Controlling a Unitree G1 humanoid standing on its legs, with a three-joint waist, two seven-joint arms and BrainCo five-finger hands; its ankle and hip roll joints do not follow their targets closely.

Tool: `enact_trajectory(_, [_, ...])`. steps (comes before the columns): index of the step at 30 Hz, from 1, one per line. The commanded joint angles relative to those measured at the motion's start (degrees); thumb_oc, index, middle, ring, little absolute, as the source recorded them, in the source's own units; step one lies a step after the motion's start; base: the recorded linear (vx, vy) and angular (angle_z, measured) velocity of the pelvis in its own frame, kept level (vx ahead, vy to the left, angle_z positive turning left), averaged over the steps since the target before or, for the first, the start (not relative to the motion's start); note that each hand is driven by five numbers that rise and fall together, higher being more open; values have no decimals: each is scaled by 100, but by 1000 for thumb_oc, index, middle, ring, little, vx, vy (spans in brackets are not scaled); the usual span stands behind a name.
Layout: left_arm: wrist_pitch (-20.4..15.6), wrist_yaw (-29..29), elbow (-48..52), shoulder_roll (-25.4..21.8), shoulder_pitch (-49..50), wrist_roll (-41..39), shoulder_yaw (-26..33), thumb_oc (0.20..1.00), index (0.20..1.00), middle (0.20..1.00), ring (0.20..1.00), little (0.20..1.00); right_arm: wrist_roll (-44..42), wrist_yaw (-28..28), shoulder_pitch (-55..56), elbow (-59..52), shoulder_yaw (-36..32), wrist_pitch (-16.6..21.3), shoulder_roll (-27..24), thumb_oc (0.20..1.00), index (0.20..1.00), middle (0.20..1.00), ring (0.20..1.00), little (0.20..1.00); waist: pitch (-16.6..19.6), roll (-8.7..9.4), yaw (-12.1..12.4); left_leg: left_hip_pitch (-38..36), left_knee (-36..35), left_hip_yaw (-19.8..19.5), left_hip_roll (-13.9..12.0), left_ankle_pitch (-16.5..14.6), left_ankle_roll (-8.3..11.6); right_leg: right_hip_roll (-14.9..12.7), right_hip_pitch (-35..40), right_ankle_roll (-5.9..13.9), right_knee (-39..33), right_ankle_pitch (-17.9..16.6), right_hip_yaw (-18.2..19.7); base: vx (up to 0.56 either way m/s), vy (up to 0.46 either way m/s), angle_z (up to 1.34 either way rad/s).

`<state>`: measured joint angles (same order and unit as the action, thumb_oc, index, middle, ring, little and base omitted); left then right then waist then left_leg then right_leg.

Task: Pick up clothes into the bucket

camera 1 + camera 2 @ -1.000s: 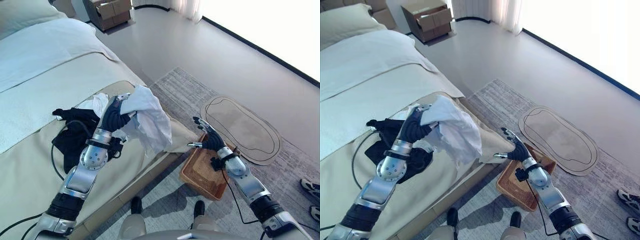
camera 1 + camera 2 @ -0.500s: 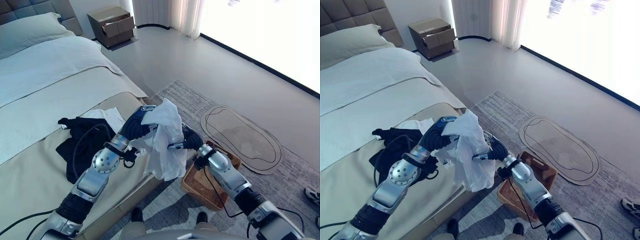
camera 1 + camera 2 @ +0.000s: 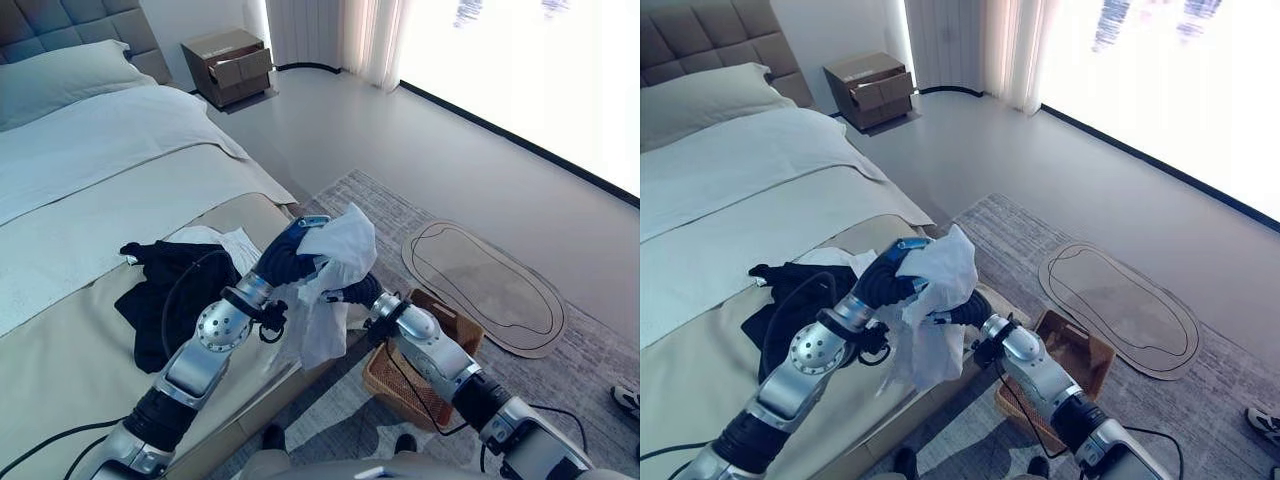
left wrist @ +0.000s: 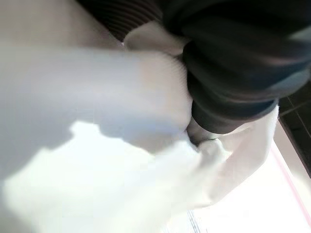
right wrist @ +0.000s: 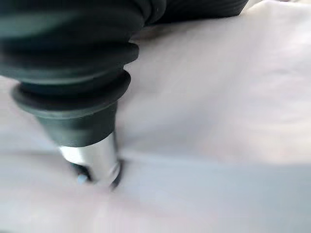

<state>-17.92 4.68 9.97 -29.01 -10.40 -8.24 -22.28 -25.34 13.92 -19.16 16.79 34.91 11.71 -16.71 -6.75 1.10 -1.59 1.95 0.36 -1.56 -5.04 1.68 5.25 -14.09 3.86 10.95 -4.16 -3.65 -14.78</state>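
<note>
Crumpled white cloth (image 3: pixel 335 262) held aloft over the bed edge (image 3: pixel 90 340), bunched in the left hand's (image 3: pixel 287 262) curled fingers, right hand (image 3: pixel 352 294) pressed into it, finger state untellable, woven rectangular basket (image 3: pixel 432 345) at 4 o'clock, dark garment (image 3: pixel 165 285) at 9.

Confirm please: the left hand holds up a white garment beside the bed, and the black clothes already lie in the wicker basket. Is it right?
Not quite. The left hand does hold up the white garment beside the bed, but the black clothes lie on the bed, not in the wicker basket, as the left eye view shows.
</note>
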Motion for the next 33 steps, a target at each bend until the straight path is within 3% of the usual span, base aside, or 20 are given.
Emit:
enact_trajectory(1, [-435, 20, 582, 63, -615, -343, -63, 200, 200, 200, 200, 200, 124, 161, -499, -14, 192, 79, 264, 200, 200, 200, 200, 200, 137, 154, 204, -42, -73, -7, 107, -188, -244, 90, -333, -77, 436, 19, -11, 0, 0, 0])
enact_trajectory(18, [-461, -162, 332, 62, -230, -151, 304, 200, 200, 200, 200, 200, -10, -284, 237, 78, -677, 270, 77, 200, 200, 200, 200, 200, 152, 156, 135, -87, -78, -2, 112, -212, -261, 104, -306, -80, 427, 17, 0, 0, 0, 0])
enact_trajectory(19, [-475, -234, 301, 53, -150, -83, 382, 429, 429, 429, 429, 429, -4, -403, 363, 66, -880, 309, 15, 200, 200, 200, 200, 200, 149, 159, 117, -86, -74, 4, 106, -215, -260, 105, -302, -78, 426, 14, -1, 0, 0, 0])
enact_trajectory(20, [-479, -281, 257, 67, -97, -45, 424, 959, 959, 959, 959, 959, 15, -459, 438, 54, -991, 321, -15, 200, 200, 200, 200, 200, 151, 160, 115, -85, -72, 4, 104, -217, -261, 106, -302, -75, 425, 15, -3, 0, 0, 0])
enact_trajectory(21, [-479, -282, 257, 67, -97, -45, 423, 1000, 1000, 1000, 1000, 1000, 16, -460, 440, 53, -992, 321, -15, 200, 200, 200, 200, 200, 152, 159, 115, -84, -72, 4, 104, -217, -260, 106, -302, -75, 425, 15, -3, 0, 0, 0])
enact_trajectory(29, [-488, -334, -317, 288, 769, -550, 996, 1000, 1000, 1000, 1000, 1000, -432, -934, 1304, -640, -2554, 686, -182, 200, 200, 200, 200, 200, 149, 198, 48, -65, -48, 0, 109, -234, -278, 108, -316, -63, 441, 20, 16, 0, 0, 0])
enact_trajectory(33, [-454, -315, -502, 287, 1078, -600, 1144, 1000, 1000, 1000, 1000, 1000, -661, -1064, 1450, -786, -3028, 846, -114, 200, 200, 200, 200, 200, 163, 205, 53, -59, -47, 6, 109, -245, -286, 112, -319, -56, 434, 19, 18, 0, 0, 0])
